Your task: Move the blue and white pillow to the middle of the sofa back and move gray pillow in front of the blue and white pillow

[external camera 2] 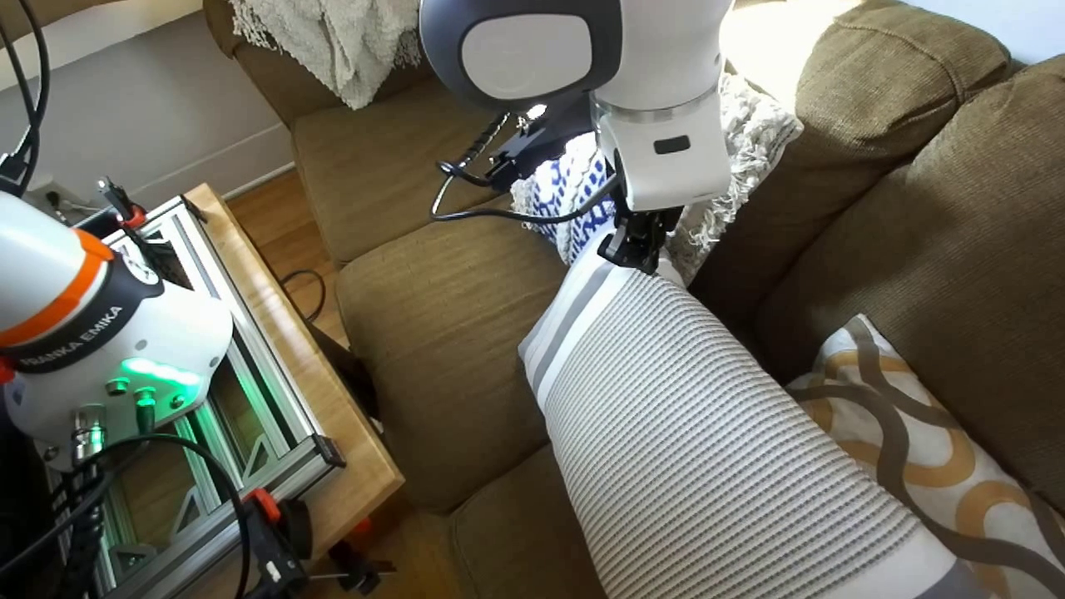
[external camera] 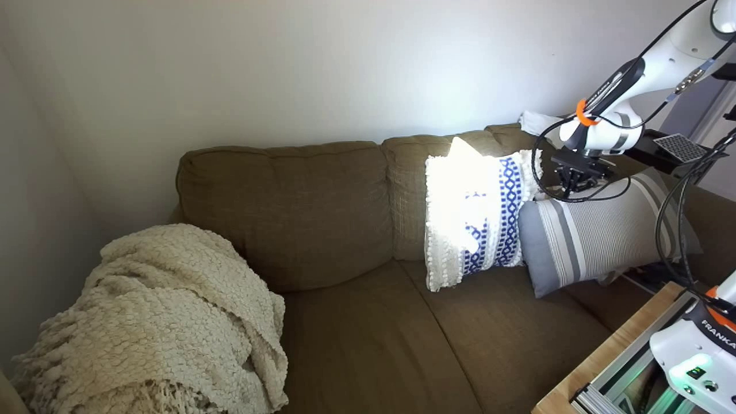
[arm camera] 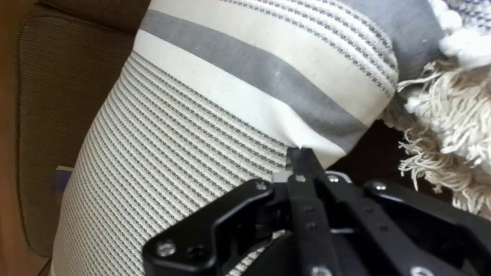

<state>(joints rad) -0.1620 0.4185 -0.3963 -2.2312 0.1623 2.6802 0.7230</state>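
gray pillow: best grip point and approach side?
Gray pillow: pinch the upper edge near the end beside the blue and white pillow, coming from above. That edge faces up and narrows, while the plump body looks too broad for a pinch. The gripper is shut on it there, cloth creasing toward the grip, so that fold should probably hold.

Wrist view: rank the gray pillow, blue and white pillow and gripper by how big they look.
1. Gray pillow
2. Gripper, seen up close
3. Blue and white pillow, mostly cut off
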